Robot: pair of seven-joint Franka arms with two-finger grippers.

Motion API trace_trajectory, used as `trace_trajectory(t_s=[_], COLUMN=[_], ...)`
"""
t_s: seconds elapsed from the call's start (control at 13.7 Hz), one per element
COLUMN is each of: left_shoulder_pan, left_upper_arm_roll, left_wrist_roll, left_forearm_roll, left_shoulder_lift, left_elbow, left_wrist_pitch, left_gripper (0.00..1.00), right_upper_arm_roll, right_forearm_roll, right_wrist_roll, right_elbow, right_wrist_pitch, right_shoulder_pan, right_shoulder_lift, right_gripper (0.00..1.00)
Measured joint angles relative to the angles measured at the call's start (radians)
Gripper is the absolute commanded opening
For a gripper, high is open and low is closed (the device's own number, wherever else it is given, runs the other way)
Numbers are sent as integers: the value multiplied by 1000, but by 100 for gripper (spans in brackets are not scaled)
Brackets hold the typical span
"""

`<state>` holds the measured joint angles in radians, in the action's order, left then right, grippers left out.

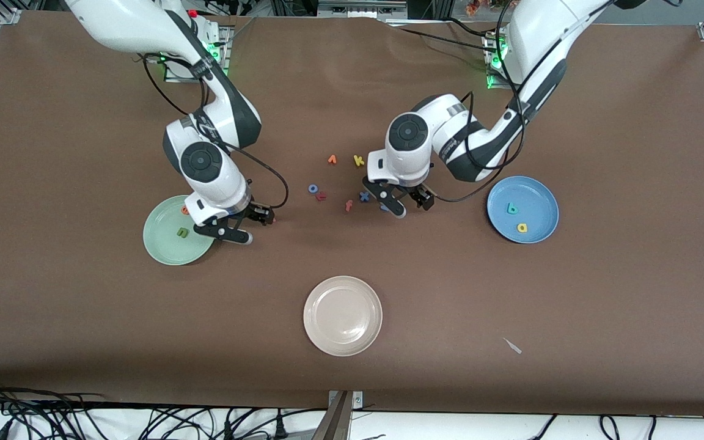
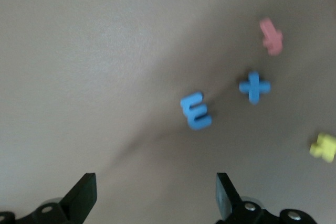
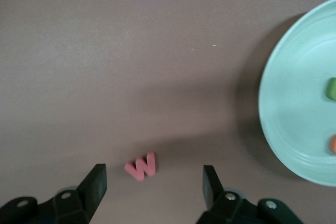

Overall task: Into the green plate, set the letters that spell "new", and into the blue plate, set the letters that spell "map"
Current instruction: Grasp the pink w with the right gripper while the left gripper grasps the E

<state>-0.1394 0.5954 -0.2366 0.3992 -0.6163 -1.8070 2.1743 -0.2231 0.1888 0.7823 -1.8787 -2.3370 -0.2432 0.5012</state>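
Note:
The green plate (image 1: 165,247) lies toward the right arm's end and holds the green n (image 1: 182,232) and the orange e (image 1: 185,210). Beside it my right gripper (image 1: 258,227) hangs low and open. In the right wrist view the salmon-red w (image 3: 140,166) lies flat on the cloth between the open fingers (image 3: 97,182), touching neither. The blue plate (image 1: 541,198) holds the teal p (image 1: 512,208) and the yellow a (image 1: 522,228). My left gripper (image 1: 413,209) is open over the loose letters; the light-blue m (image 2: 196,110) lies just ahead of it.
Loose letters lie mid-table: orange v (image 1: 332,159), yellow k (image 1: 359,161), blue x (image 1: 364,196), a red f (image 1: 348,205), a blue ring (image 1: 313,188). A cream-white plate (image 1: 343,315) sits nearer the front camera. A small pale scrap (image 1: 513,346) lies near the front edge.

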Motion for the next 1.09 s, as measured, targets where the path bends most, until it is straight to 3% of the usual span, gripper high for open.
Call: trace_trajectory(t_s=[0.29, 0.66, 0.8, 0.95, 1.09], left_shoulder_pan=[-11, -31, -31, -31, -32], left_upper_arm_roll=[-3, -9, -13, -16, -16], left_wrist_roll=[-236, -274, -275, -280, -281], left_forearm_roll=[-10, 22, 67, 109, 113], left_shoulder_lift=[-74, -118, -131, -144, -152], left_elbow=[1, 2, 3, 4, 5], left_wrist_pitch=[126, 175, 186, 190, 191], left_gripper=[96, 93, 85, 48, 34], right_upper_arm_roll=[0, 0, 0, 0, 1], right_forearm_roll=[26, 29, 29, 30, 32], right_wrist_roll=[47, 76, 85, 94, 100], right_elbow=[2, -45, -81, -125, -148], right_wrist_pitch=[-84, -158, -195, -249, -281], right_shoulder_pan=[-13, -21, -21, -21, -21], right_shoulder_lift=[62, 81, 81, 81, 72], right_gripper=[82, 79, 77, 68, 52])
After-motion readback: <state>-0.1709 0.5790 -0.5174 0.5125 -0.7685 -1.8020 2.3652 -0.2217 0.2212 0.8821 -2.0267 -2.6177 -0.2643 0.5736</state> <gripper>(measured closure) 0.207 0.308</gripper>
